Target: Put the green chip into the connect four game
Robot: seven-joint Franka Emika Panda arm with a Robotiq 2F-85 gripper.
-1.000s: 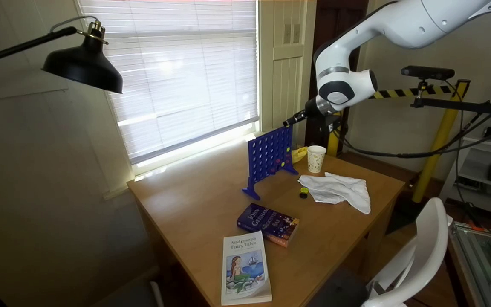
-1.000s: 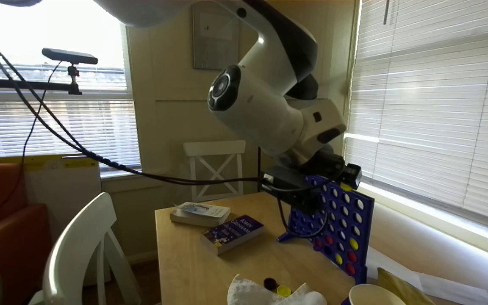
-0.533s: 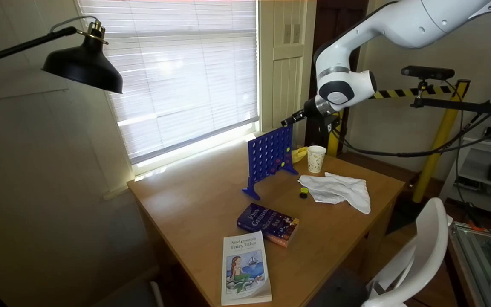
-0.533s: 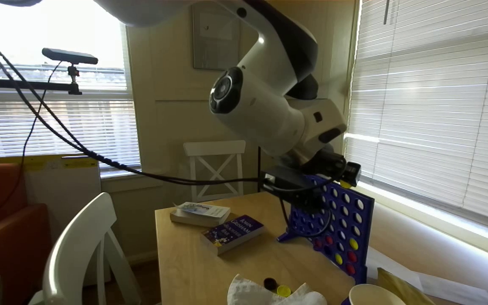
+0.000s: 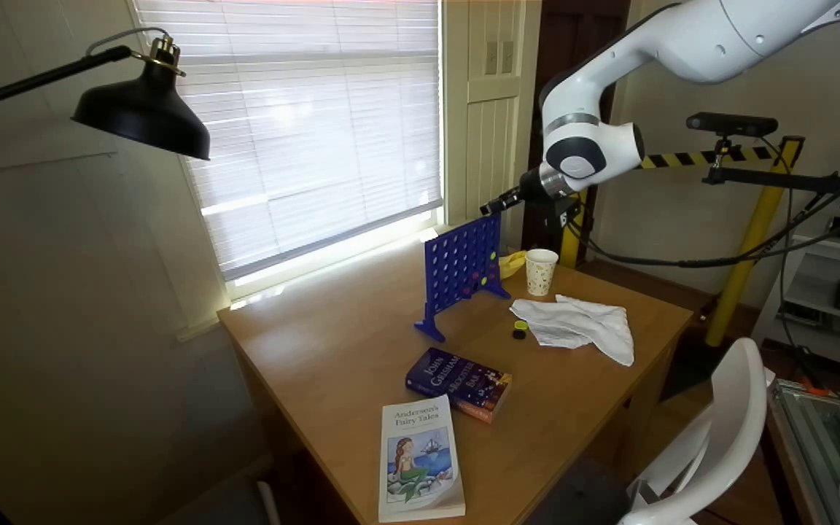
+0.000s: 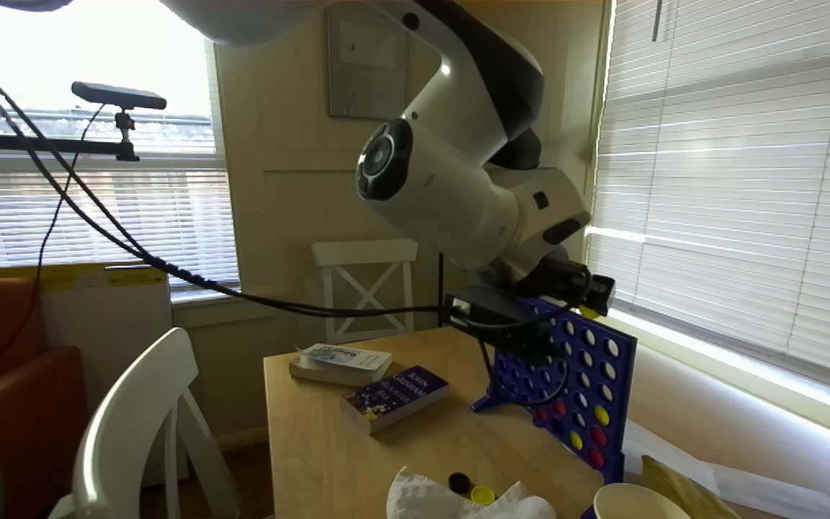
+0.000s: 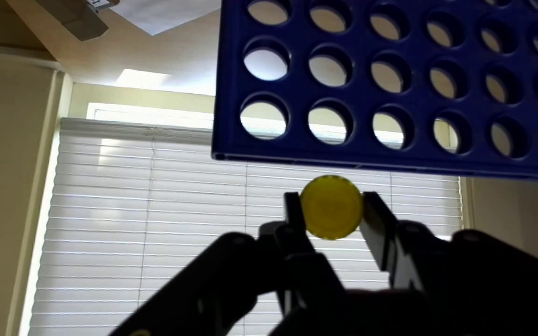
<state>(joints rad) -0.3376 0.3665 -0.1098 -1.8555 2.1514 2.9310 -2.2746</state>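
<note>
The connect four game is the upright blue grid board (image 5: 461, 257) on the table, seen in both exterior views (image 6: 595, 369). Several red and yellow chips sit in its lower holes. My gripper (image 5: 488, 209) is at the board's top edge, near the end by the cup. In the wrist view my gripper (image 7: 330, 207) is shut on a yellow-green chip (image 7: 331, 207), held by its rim between the two fingertips. The board's top edge (image 7: 297, 93) lies just beyond the chip with a narrow gap. Whether the chip lines up with the slot I cannot tell. The held chip (image 6: 588, 313) is partly hidden in an exterior view.
Another yellow-green chip (image 6: 483, 495) and a dark chip (image 6: 460, 483) lie by a white cloth (image 5: 577, 324). A patterned paper cup (image 5: 540, 271) and a yellow item (image 5: 512, 264) stand near the board's end. Two books (image 5: 459, 383) lie in front of the board.
My gripper has shifted slightly along the board's top edge, a little to the left in an exterior view, still holding the chip. The board and the table objects have not moved.
</note>
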